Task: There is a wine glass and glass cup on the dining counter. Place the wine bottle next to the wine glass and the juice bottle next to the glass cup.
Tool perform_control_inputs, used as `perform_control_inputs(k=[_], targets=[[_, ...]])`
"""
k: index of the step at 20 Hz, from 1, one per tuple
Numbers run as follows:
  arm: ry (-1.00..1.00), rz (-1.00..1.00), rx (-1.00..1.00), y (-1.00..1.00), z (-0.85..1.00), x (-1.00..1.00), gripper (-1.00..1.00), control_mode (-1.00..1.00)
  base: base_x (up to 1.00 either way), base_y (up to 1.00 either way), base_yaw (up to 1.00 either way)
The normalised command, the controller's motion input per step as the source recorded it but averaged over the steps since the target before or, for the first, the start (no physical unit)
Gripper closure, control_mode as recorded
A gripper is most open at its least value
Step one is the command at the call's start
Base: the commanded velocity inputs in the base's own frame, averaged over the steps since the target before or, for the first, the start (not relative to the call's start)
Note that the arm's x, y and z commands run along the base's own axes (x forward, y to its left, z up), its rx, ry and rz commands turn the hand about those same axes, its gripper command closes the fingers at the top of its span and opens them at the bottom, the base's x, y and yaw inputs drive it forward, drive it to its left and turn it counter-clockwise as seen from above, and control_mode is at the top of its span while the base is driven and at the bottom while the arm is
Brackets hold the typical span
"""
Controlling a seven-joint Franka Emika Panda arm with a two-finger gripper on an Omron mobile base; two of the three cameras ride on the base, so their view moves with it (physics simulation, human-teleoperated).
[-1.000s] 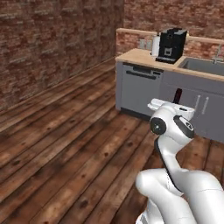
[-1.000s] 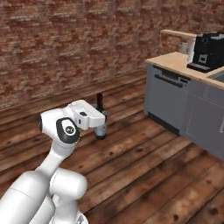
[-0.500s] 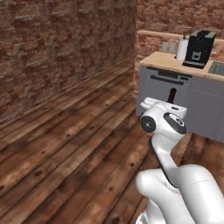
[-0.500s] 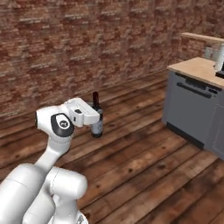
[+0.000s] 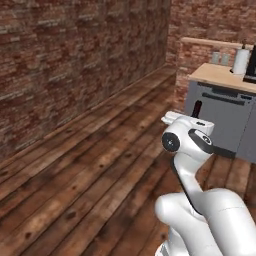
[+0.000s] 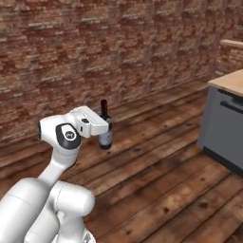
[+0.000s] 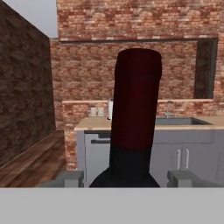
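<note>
My gripper (image 6: 105, 136) is shut on the wine bottle (image 6: 105, 127), a slim dark bottle with a dark red cap, and holds it upright in the air over the wooden floor. In the left base view the bottle's cap (image 5: 197, 108) sticks up just behind my white hand. In the hand view the wine bottle's neck and cap (image 7: 134, 131) rise between the two fingertips (image 7: 72, 178). The wine glass, the glass cup, the juice bottle and the dining counter are out of view.
A wood-topped counter with grey cabinets (image 5: 220, 102) (image 6: 227, 126) (image 7: 144, 146) stands ahead to the right, with a white roll (image 5: 240, 61) on it. A brick wall (image 6: 95, 52) runs along the left. Bare plank floor (image 5: 85, 170) lies ahead.
The whole scene has slid to the right in both base views, so the base has turned left. The wine bottle stays in the gripper's hold.
</note>
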Motion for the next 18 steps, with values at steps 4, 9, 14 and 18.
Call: perform_control_inputs(k=[4, 9, 14, 18], targets=[[0.00, 0.00, 0.00, 0.00, 0.00, 0.00, 1.00, 1.00, 0.93, 0.36, 0.00], [0.00, 0.00, 0.00, 0.00, 0.00, 0.00, 1.00, 1.00, 0.94, 0.24, -0.03], [0.00, 0.00, 0.00, 0.00, 0.00, 0.00, 1.00, 1.00, 0.94, 0.19, -0.04], [0.00, 0.00, 0.00, 0.00, 0.00, 0.00, 1.00, 1.00, 0.94, 0.12, -0.01]])
